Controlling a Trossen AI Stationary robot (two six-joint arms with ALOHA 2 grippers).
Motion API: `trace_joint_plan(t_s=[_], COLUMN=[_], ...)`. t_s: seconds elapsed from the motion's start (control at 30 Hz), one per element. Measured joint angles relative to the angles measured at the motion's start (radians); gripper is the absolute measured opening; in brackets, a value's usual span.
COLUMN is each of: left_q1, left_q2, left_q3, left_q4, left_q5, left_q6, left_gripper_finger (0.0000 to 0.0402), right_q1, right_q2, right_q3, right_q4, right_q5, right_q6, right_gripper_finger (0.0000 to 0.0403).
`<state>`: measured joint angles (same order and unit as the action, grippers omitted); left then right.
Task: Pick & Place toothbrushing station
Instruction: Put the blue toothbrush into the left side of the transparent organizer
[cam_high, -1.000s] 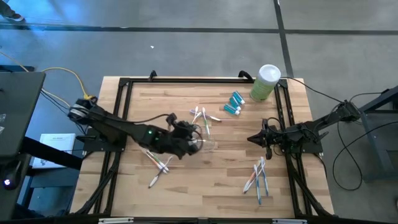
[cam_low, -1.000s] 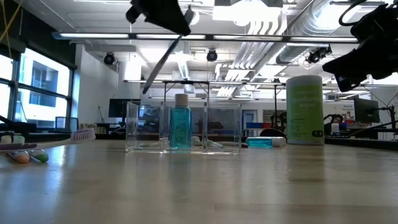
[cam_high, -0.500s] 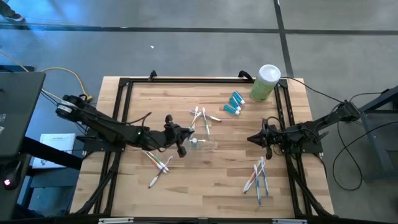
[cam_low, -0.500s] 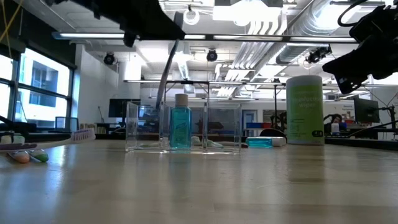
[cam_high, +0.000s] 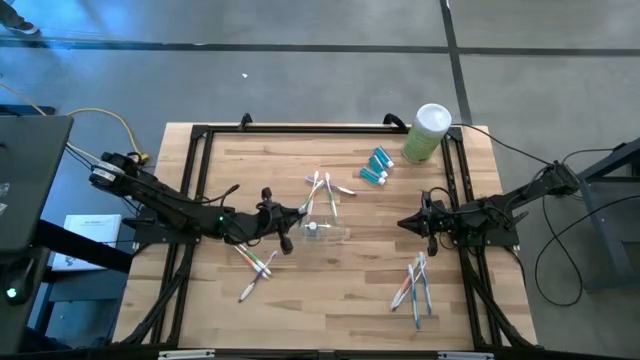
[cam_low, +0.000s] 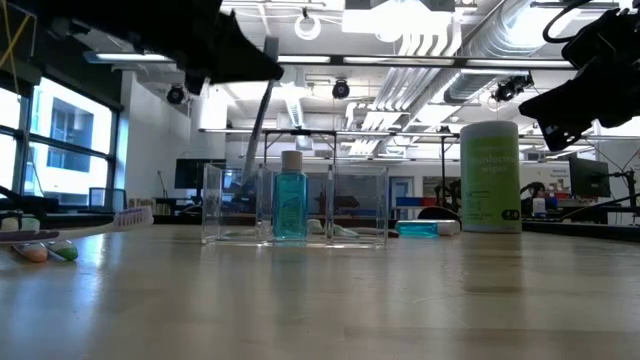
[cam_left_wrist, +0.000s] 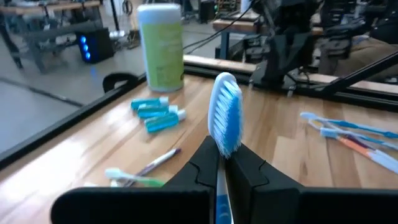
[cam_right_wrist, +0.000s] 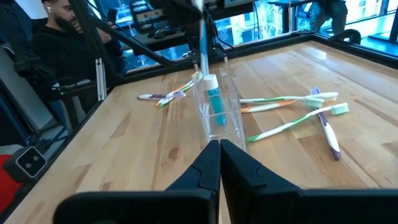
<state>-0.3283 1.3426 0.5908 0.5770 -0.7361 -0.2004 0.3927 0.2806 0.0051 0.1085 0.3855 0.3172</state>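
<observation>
The clear see-through holder (cam_high: 328, 231) stands on the table's middle with a blue white-capped tube (cam_low: 291, 203) upright inside it. My left gripper (cam_high: 297, 212) hovers just to its left, shut on a blue-bristled toothbrush (cam_left_wrist: 225, 119). The brush's handle (cam_low: 259, 118) hangs down to about the height of the holder's rim (cam_right_wrist: 214, 79); whether it reaches inside does not show. More toothbrushes lie flat behind the holder (cam_high: 325, 187), at the near left (cam_high: 256, 266) and the near right (cam_high: 416, 284). My right gripper (cam_high: 413, 222) waits shut at the right edge. My left gripper pinches the toothbrush's neck (cam_left_wrist: 221, 163), just below the bristle head, between its two fingers. The fingers come in nearly level from the table's left and lie across the brush. The brush is lifted clear and steep, with its head above the fingers and its handle hanging below.
A tall pale-green canister (cam_high: 427, 132) with a white lid stands at the far right corner. Three small blue tubes (cam_high: 376, 166) lie beside it. A black rail frame (cam_high: 200, 150) runs around the wooden tabletop. A person (cam_right_wrist: 59, 43) sits beyond the table's left side.
My left gripper has sunk and drawn back toward the table's left edge, tipping from pointing downward to nearly level. It has stayed shut on the toothbrush, which has swung from a slant to steeper, its lower end now by the holder.
</observation>
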Motion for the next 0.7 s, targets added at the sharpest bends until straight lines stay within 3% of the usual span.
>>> trace_joint_plan(t_s=[0.2, 0.43, 0.7], left_q1=[0.006, -0.001, -0.001], left_q2=[0.0, 0.001, 0.064], left_q3=[-0.044, -0.051, -0.051], left_q4=[-0.001, -0.006, -0.021], left_q5=[0.001, 0.001, 0.001], left_q6=[-0.036, -0.032, 0.022], left_gripper_finger=[0.0006, 0.0022, 0.0025], right_q1=[0.0, -0.001, -0.001], right_q2=[0.0, 0.0, 0.0], right_q3=[0.0, 0.0, 0.0], right_q4=[0.0, 0.0, 0.0], right_q5=[-0.027, 0.037, 0.035], right_q6=[-0.003, -0.021, -0.021], right_gripper_finger=[0.0003, 0.0003, 0.0003])
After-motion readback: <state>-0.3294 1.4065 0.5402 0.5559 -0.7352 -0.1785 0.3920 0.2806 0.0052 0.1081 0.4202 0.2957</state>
